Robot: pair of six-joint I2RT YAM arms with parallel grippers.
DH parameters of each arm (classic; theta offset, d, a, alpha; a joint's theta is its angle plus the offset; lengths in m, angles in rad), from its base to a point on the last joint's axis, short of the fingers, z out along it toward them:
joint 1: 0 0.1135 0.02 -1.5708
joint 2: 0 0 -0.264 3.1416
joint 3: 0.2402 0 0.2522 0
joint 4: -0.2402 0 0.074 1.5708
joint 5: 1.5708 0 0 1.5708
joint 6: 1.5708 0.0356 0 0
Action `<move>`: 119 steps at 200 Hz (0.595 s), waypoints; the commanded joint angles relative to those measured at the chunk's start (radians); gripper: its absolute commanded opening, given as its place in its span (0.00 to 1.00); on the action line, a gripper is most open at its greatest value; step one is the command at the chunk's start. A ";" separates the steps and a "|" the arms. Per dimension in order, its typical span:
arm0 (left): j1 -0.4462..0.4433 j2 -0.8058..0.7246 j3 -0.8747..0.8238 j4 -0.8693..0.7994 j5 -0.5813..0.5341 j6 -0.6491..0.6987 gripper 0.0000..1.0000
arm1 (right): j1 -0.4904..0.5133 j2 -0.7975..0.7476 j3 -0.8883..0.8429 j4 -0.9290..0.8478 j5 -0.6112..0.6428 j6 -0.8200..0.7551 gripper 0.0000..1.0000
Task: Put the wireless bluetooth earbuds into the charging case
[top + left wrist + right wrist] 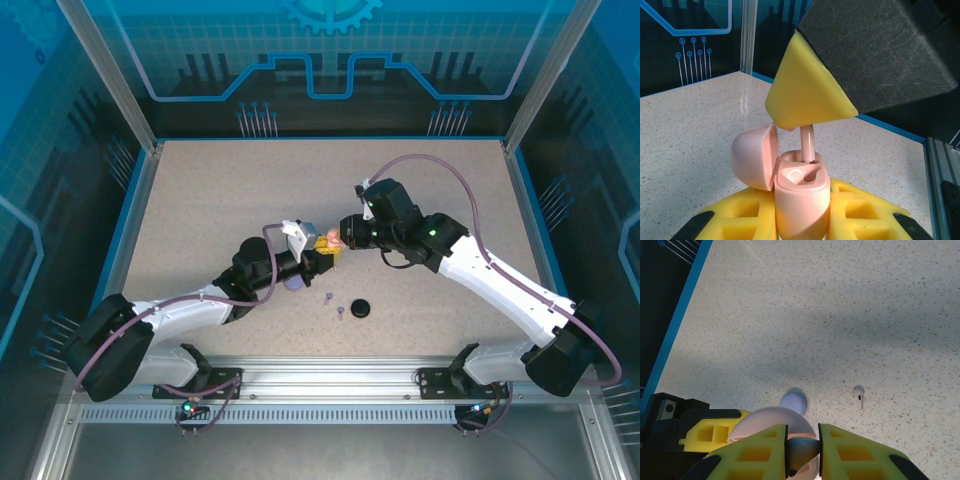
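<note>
1. The left jaws are pinching the pink charging case (pixel 801 200) between their yellow pads (pixel 742 220). They are holding it upright with its lid (pixel 752 155) swinging open to the left.
2. Just to the right, the right jaws are pressing together on a pink earbud (pixel 808 142). Its stem is pointing down into 1 of the case's 2 sockets, and its bud end is hiding between the right pads (pixel 805 95).
3. The stem is looking slightly tilted. Pushing down from here is risking a jam against the socket rim, or levering the case loose from the left grip.
4. Letting go before the earbud is seating fully is risking it tipping out and dropping onto the table (pixel 220 200).
5. On the table, a lilac case (pixel 295 283) is sitting under the left arm. Further right, 1 lilac earbud (pixel 327 297), another (pixel 341 311) and a black case (pixel 359 309) are lying apart from the work.
</note>
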 commanded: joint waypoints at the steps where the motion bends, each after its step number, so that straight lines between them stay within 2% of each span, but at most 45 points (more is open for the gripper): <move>1: -0.007 -0.016 0.024 0.039 0.009 0.003 0.04 | 0.018 0.008 0.020 -0.012 0.011 0.009 0.20; 119: -0.007 -0.030 0.017 0.030 -0.003 0.006 0.04 | 0.047 0.035 0.038 -0.046 -0.042 -0.010 0.23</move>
